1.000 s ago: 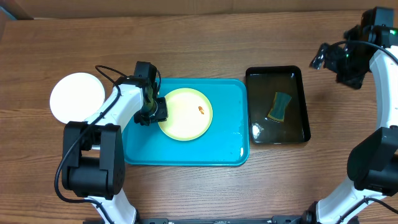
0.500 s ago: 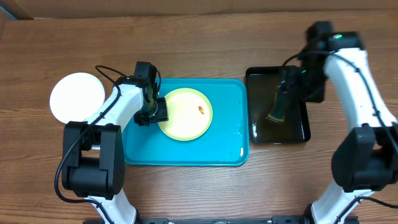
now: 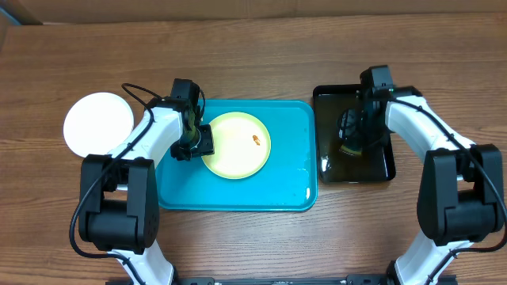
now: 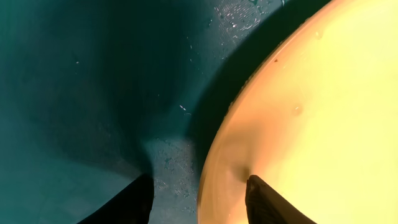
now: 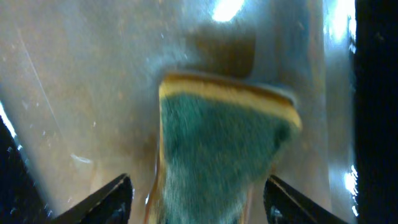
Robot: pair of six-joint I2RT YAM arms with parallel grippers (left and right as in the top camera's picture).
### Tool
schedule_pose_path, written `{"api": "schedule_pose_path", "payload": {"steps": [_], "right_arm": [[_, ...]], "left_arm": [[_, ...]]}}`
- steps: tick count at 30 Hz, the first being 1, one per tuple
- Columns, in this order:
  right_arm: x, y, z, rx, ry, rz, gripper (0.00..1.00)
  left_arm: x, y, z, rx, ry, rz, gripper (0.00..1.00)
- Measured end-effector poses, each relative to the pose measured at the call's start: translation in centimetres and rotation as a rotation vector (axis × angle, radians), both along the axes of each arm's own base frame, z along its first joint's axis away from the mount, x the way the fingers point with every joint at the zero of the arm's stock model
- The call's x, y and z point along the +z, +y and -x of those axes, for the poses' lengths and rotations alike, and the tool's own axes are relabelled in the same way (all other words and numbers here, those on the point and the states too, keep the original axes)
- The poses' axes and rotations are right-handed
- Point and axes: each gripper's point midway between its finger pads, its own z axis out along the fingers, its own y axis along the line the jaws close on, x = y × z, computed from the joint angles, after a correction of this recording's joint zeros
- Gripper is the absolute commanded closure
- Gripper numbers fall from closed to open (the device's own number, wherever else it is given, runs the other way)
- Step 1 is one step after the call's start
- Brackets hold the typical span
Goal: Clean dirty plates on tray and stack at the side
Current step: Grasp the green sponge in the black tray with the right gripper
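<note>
- Right end effector (image 5: 198,186) is down inside the black tray (image 3: 372,165), its two fingers parted with the sponge (image 5: 224,149) lying between them. A thin gap shows on each side, so it is released and nothing is pinched yet.
- The sponge lies green scrub side up with a yellow layer at its far edge. The floor of the black tray looks wet and shiny around it.
- Left end effector (image 4: 199,182) is also released. It straddles the left rim of the pale yellow plate (image 3: 235,145), one finger over the plate and the other over the blue tray (image 3: 238,194), with bare tray showing between that finger and the rim.
- The pale yellow plate lies flat on the blue tray, about in the middle, and a small orange-brown smear (image 3: 257,140) still sits on it, right of its centre.
- Droplets fleck the tray beside the plate.
- A white plate (image 3: 98,124) rests on the tabletop (image 3: 253,47) just off the tray's left end and looks clean. I cannot tell whether it is one plate or a stack.
- My reading is that the job is well along. What is left is to take up the sponge, wipe the smear off the yellow plate, and set that plate with the white one at the side.
</note>
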Motion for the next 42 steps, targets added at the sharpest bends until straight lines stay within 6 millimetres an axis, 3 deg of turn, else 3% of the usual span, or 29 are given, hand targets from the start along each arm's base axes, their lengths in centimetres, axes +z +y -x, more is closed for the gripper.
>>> {"api": "schedule_pose_path", "payload": {"steps": [3,4,5,6,8,10,12,13,16,19,26,27,29,31,33,36,38,39,40,42], "right_arm": [[-0.6,0.1,-0.8,0.0,-0.048,-0.005,0.36],[-0.7,0.1,-1.0,0.0,-0.06,-0.007,0.46],[-0.8,0.1,-1.1,-0.001,-0.067,-0.006,0.71],[-0.9,0.1,-1.1,0.001,-0.073,-0.004,0.84],[-0.9,0.1,-1.4,-0.001,-0.083,-0.006,0.96],[-0.9,0.2,-1.5,-0.004,-0.088,-0.012,0.94],[-0.8,0.3,-1.6,-0.002,-0.094,-0.02,0.48],[-0.8,0.4,-1.7,-0.002,-0.096,-0.025,0.4],[-0.7,0.6,-2.1,0.005,-0.112,-0.033,0.27],[-0.4,0.7,-3.0,0.003,-0.151,-0.038,0.24],[0.4,0.9,-5.0,0.005,-0.241,-0.046,0.27],[0.4,0.8,-5.1,0.006,-0.243,-0.044,0.34],[0.3,0.8,-5.0,0.009,-0.241,-0.043,0.6],[0.3,0.8,-4.9,0.004,-0.236,-0.043,0.78],[0.1,0.8,-4.6,0.006,-0.224,-0.044,0.8],[0.0,0.8,-4.4,0.004,-0.213,-0.042,0.93],[0.1,0.8,-4.4,0.005,-0.216,-0.042,0.95],[0.1,0.8,-4.4,0.003,-0.216,-0.043,0.78],[0.1,0.8,-4.4,-0.004,-0.214,-0.046,0.46],[0.3,0.9,-4.2,0.003,-0.196,-0.053,0.14]], "left_arm": [[0.0,-0.1,0.0,-0.001,0.002,0.005,0.52],[0.0,-0.1,0.1,-0.001,0.003,0.007,0.52],[0.0,-0.1,0.1,-0.001,0.003,0.008,0.52],[0.0,-0.2,0.1,-0.001,0.004,0.011,0.52],[0.0,-0.2,0.1,-0.001,0.004,0.011,0.52],[0.0,-0.2,0.1,-0.001,0.004,0.012,0.52],[0.0,-0.3,0.1,-0.001,0.004,0.015,0.52],[0.0,-0.3,0.1,-0.001,0.005,0.015,0.52],[0.0,-0.3,0.1,-0.002,0.005,0.018,0.52],[0.0,-0.3,0.1,-0.002,0.005,0.018,0.53],[0.0,-0.3,0.3,-0.002,0.012,0.017,0.54],[0.0,-0.3,0.3,-0.002,0.015,0.017,0.54],[0.0,-0.3,0.4,-0.002,0.017,0.017,0.54],[0.0,-0.3,0.4,-0.002,0.016,0.017,0.53],[0.0,-0.3,0.4,-0.002,0.017,0.017,0.53],[0.0,-0.3,0.4,-0.002,0.016,0.017,0.53],[0.0,-0.3,0.4,-0.002,0.015,0.017,0.53],[0.0,-0.3,0.3,-0.002,0.015,0.017,0.52],[0.0,-0.3,0.3,-0.002,0.013,0.017,0.52],[0.0,-0.3,0.3,-0.002,0.013,0.017,0.52]]}}
